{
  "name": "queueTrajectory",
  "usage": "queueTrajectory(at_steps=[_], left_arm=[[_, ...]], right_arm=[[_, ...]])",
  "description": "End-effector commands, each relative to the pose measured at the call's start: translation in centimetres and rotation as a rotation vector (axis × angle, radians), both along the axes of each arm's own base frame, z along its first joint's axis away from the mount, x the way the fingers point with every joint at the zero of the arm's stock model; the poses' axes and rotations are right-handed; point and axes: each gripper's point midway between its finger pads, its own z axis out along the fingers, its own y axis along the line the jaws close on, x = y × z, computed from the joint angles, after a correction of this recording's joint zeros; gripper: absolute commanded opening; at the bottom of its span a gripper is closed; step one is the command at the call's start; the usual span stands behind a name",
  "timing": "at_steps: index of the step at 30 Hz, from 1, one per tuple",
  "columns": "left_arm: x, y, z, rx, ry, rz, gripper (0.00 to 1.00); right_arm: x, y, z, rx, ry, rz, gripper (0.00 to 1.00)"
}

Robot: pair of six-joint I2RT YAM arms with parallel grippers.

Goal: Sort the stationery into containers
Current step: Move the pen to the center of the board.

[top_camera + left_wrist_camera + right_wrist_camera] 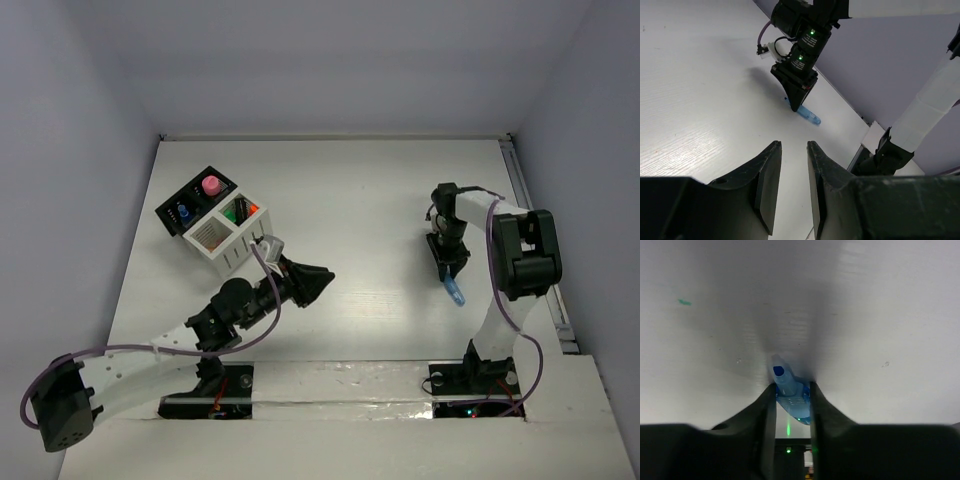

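Top external view: white table [380,190], two joined organiser boxes at its far left, both arms reaching in from the near edge.
Right arm: the right gripper [792,386] is low over the right side of the table, with its fingers pressed against both sides of a blue translucent marker [785,377].
Marker position: it lies on the table with one end between those fingers and the other end sticking out toward the near edge, well apart from the boxes.
Left arm: the left gripper [794,146] hovers above the table near the white slatted box [235,258] and faces the right arm. Its jaws are narrow, with a slim gap and nothing between them.
Black box [172,222]: a pink-capped marker [211,185] stands in one compartment and a small blue item [183,213] sits in another.
White box contents: one compartment shows orange and green pieces [243,209], too small to name. I cannot tell what is in the other compartment.
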Motion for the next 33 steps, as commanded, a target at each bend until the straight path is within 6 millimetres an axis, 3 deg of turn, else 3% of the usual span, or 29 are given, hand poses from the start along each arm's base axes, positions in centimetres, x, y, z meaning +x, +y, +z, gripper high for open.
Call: queueTrajectory(at_steps=[1,5,7,9,12,15,16,19,20,23,26,28,30,33], left_arm=[[0.0,0.4,0.9,-0.033,-0.037,0.017,0.24],[0.3,0.2,0.3,-0.012,-0.026,0.024,0.24],[0.5,0.0,0.0,-0.004,-0.022,0.026,0.24],[0.7,-0.1,-0.5,0.013,-0.011,0.032,0.23],[1.0,-0.4,-1.2,0.033,0.0,0.036,0.23],[1.2,-0.7,-2.2,0.059,0.02,0.038,0.24],[1.3,-0.8,-2.7,0.065,0.034,0.039,0.24],[1.4,-1.0,-4.5,0.089,0.075,0.043,0.25],[1.5,-1.3,-5.7,0.108,0.101,0.042,0.26],[1.6,-1.8,-6.9,0.124,0.145,0.039,0.26],[2.0,-1.6,-8.0,0.133,0.185,0.069,0.26],[2.3,-1.0,-8.6,0.121,0.216,0.11,0.28],[2.6,-0.5,-9.2,0.118,0.241,0.148,0.3],[2.9,-0.2,-9.6,0.128,0.257,0.18,0.32]], right_arm=[[1.3,3.0,-1.7,0.142,-0.06,-0.054,0.22],[2.3,4.0,-2.1,0.086,-0.091,-0.091,0.17],[5.1,6.0,-0.9,0.177,-0.187,-0.158,0.1],[8.0,8.7,0.7,0.308,-0.294,-0.181,0.09],[10.2,11.6,2.1,0.387,-0.382,-0.221,0.09],[11.1,14.7,2.8,0.474,-0.461,-0.235,0.09],[10.1,15.3,2.2,0.496,-0.446,-0.266,0.09],[10.2,18.6,4.0,0.645,-0.547,-0.241,0.1],[8.7,19.8,3.6,0.671,-0.523,-0.236,0.1],[7.5,21.8,2.5,0.625,-0.518,-0.121,0.13],[6.3,23.5,1.1,0.49,-0.508,0.018,0.2],[6.2,23.9,0.8,0.447,-0.516,0.047,0.36],[6.3,24.7,1.4,0.472,-0.537,0.065,0.55],[6.6,24.8,3.2,0.506,-0.597,0.064,0.69]])
